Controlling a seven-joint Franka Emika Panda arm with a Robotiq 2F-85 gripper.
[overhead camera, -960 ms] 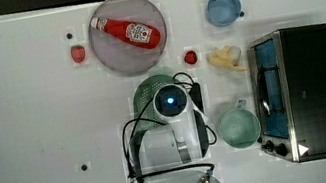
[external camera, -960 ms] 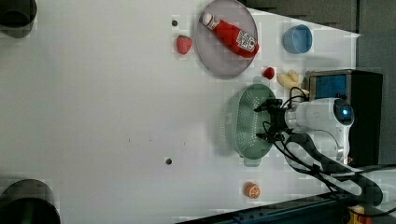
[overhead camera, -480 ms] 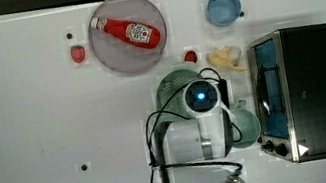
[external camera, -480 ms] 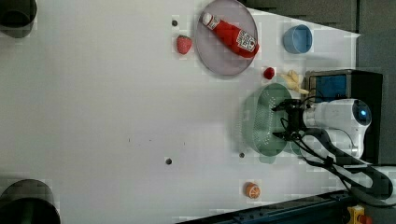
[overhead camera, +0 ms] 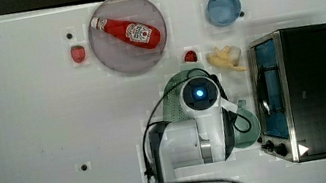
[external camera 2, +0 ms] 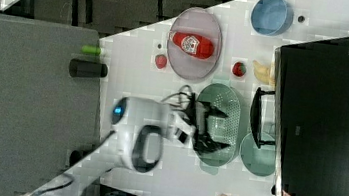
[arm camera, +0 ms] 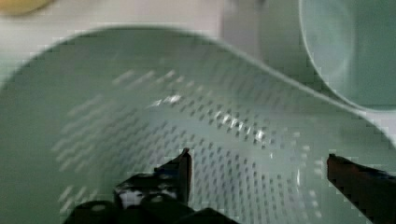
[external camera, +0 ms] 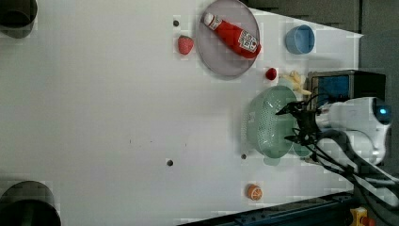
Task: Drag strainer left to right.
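The strainer [external camera: 269,123] is a pale mint-green oval colander with a dotted basin. It lies on the white table just left of the black oven in the top view, where the arm hides most of the strainer [overhead camera: 172,106]. My gripper [external camera: 287,125] is open, and its two dark fingers reach into the basin with nothing between them. In the right view the gripper [external camera 2: 222,130] stands over the strainer [external camera 2: 219,103]. The wrist view has the gripper [arm camera: 259,161] over the perforated strainer [arm camera: 140,107] wall.
A green mug [overhead camera: 248,130] stands close beside the strainer, against the black oven [overhead camera: 318,89]. A grey plate [overhead camera: 117,59] carries a ketchup bottle [overhead camera: 129,30]. A blue cup [overhead camera: 223,8], strawberry [overhead camera: 78,53], small red fruit [overhead camera: 190,56], yellow pieces [overhead camera: 223,56] and an orange [external camera: 254,191] lie around.
The arm and the strainer slid toward the top view's right, up close to the green mug and oven. Most of the shift came early. The fingers stayed open.
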